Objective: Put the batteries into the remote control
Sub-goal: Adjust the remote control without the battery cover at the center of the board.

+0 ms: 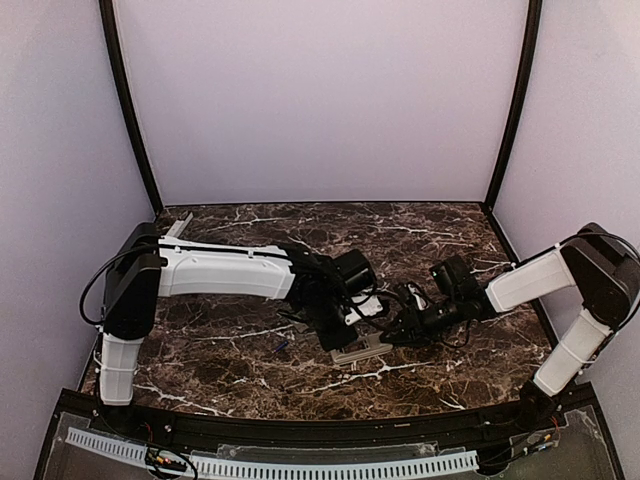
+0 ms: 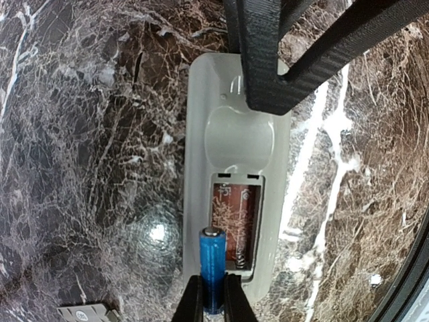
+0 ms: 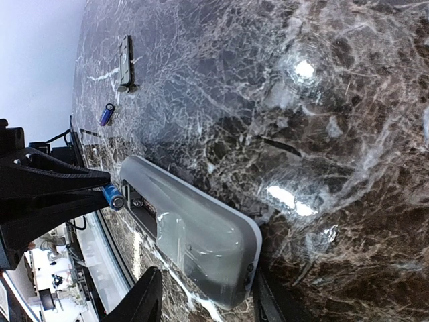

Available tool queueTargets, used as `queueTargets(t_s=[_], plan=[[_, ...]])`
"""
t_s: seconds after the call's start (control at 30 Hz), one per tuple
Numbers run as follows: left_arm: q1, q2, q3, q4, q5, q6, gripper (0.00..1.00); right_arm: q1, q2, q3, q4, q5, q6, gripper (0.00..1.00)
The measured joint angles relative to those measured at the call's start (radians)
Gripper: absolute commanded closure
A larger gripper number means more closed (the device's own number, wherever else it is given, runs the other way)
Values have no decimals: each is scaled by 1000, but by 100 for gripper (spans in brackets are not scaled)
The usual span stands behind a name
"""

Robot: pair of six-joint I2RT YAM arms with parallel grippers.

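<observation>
Our left gripper [image 2: 213, 298] clamps a light, slick-looking battery [image 2: 212, 258] at its near end. Whether the right gripper [image 3: 206, 290] grips the remote [image 3: 201, 228], we cannot tell.

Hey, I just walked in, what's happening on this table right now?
Batteries are being loaded into a remote control, which lies face down with its battery bay open. The left jaws are shut on a blue battery, its tip at the bay's mouth, not yet seated. The right jaws straddle the remote's other end; whether they actually clamp it is unclear. A second battery lies loose on the marble table, and a narrow grey bar rests farther off.
</observation>
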Motion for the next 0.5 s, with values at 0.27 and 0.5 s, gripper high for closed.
queueTargets(t_s=[0.27,0.5], plan=[[-11,11,17,-19,-5,15,99,0,0,-17,29,-13,28,55],[-22,46,40,-33,-29,27,99,0,0,-30,53,-25,51,55]])
